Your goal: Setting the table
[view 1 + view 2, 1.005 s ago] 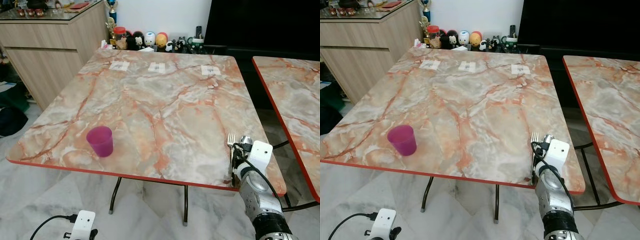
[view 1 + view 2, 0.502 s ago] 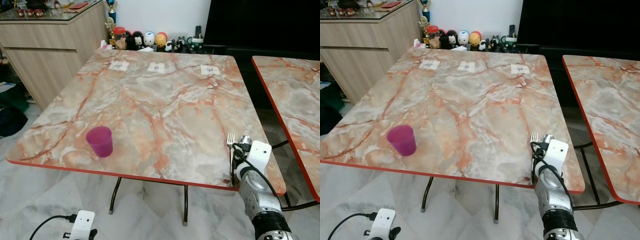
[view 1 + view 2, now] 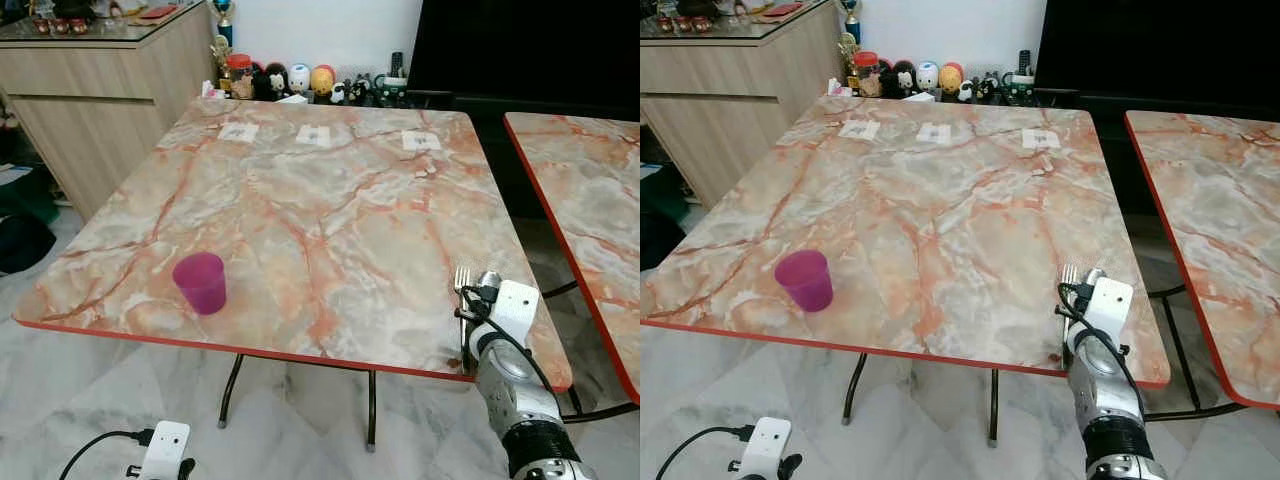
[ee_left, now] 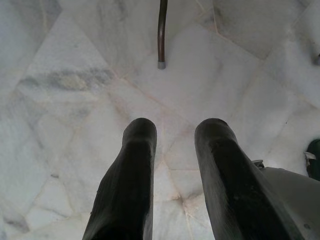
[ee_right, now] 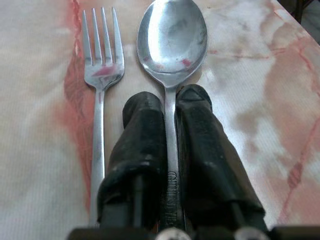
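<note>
Where the marble table meets its near right corner, the right gripper pinches a spoon by the handle, flat beside a fork. Toward the near left corner stands a purple cup. Below, the left gripper hangs parted over the floor.

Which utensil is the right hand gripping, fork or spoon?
The spoon: its handle runs between the right hand's closed fingers. The fork lies free beside it on the table, outside the fingers.
</note>
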Robot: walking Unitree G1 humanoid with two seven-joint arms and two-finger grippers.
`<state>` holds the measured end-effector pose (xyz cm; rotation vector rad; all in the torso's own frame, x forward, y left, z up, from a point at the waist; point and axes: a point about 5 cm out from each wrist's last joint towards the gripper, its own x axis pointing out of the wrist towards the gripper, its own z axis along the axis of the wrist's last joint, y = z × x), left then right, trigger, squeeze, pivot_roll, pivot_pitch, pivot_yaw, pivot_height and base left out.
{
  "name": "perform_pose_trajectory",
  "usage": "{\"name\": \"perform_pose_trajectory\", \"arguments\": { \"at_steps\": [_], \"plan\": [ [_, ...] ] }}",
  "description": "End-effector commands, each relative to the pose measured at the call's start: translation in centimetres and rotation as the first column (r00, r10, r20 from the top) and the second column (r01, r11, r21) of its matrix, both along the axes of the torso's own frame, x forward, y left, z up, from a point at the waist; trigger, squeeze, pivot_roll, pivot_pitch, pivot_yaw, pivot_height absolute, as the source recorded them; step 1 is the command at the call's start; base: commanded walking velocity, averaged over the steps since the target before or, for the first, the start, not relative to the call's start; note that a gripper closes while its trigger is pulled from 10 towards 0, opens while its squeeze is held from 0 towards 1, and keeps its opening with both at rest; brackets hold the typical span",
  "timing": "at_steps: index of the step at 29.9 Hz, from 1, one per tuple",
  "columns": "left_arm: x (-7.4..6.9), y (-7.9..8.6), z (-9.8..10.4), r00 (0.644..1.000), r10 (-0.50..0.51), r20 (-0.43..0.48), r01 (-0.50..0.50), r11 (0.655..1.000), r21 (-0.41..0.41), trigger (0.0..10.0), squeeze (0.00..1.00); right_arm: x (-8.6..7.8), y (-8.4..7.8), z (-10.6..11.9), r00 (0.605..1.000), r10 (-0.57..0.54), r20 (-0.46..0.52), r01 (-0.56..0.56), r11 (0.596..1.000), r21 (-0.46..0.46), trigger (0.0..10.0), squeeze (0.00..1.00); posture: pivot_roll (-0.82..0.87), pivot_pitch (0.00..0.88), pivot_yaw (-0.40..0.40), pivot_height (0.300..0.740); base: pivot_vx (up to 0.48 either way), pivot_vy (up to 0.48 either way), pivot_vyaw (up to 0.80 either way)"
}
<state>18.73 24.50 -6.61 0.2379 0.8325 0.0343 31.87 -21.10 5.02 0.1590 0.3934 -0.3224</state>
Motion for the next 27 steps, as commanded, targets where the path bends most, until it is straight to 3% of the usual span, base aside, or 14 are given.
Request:
{"name": "perform_pose_trajectory", "arguments": {
  "at_steps": [1, 7, 14, 19, 20, 21, 22, 27],
  "plan": [
    [-0.4, 0.1, -0.2, 1.000, 0.000, -0.021, 0.000, 1.000, -0.003, 10.0, 0.00, -0.6, 0.3, -1.3, 0.998, 0.005, -0.065, -0.004, 1.000, 0.018, 0.0, 0.00, 0.09, 0.000, -0.014, 0.740, 0.000, 0.000, 0.00],
    [-0.2, -0.1, -0.1, 1.000, -0.006, -0.014, 0.006, 1.000, -0.007, 10.0, 0.00, -0.7, 0.3, -1.4, 0.998, -0.002, -0.069, 0.003, 1.000, 0.015, 0.0, 0.00, 0.09, 0.000, -0.013, 0.740, 0.000, 0.000, 0.00],
    [0.0, -0.3, -0.1, 1.000, -0.012, -0.009, 0.012, 1.000, -0.011, 10.0, 0.00, -1.2, -1.1, -1.3, 0.995, -0.081, -0.056, 0.080, 0.996, -0.031, 0.0, 0.00, 0.09, 0.000, -0.015, 0.740, 0.000, 0.000, 0.00],
    [0.1, -0.3, -0.1, 1.000, -0.010, -0.006, 0.010, 1.000, -0.011, 10.0, 0.00, -1.0, -1.7, 0.3, 0.992, -0.103, 0.075, 0.111, 0.989, -0.098, 0.2, 0.00, 0.09, 0.000, -0.018, 0.740, 0.000, 0.000, 0.00],
    [0.1, -0.4, -0.1, 1.000, -0.009, -0.006, 0.009, 1.000, -0.013, 10.0, 0.00, -1.1, -2.1, 1.0, 0.986, -0.113, 0.124, 0.131, 0.981, -0.140, 8.2, 0.00, 0.09, 0.000, -0.019, 0.740, 0.000, 0.000, 0.00],
    [0.1, -0.4, -0.1, 1.000, -0.008, -0.006, 0.008, 1.000, -0.013, 10.0, 0.00, -1.1, -2.2, 1.2, 0.983, -0.116, 0.141, 0.137, 0.979, -0.151, 8.2, 0.00, 0.09, 0.000, -0.019, 0.740, 0.000, 0.000, 0.00],
    [0.1, -0.4, -0.1, 1.000, -0.008, -0.006, 0.008, 1.000, -0.014, 10.0, 0.00, -1.1, -2.3, 1.4, 0.980, -0.118, 0.160, 0.143, 0.978, -0.152, 10.0, 0.00, 0.09, 0.000, -0.019, 0.740, 0.000, 0.000, 0.00],
    [-0.1, -0.4, -0.2, 1.000, -0.008, -0.008, 0.008, 1.000, -0.016, 10.0, 0.00, -1.5, -2.5, 2.6, 0.959, -0.099, 0.264, 0.145, 0.976, -0.160, 10.0, 0.00, 0.09, 0.000, -0.019, 0.740, 0.000, 0.000, 0.00]
  ]
}}
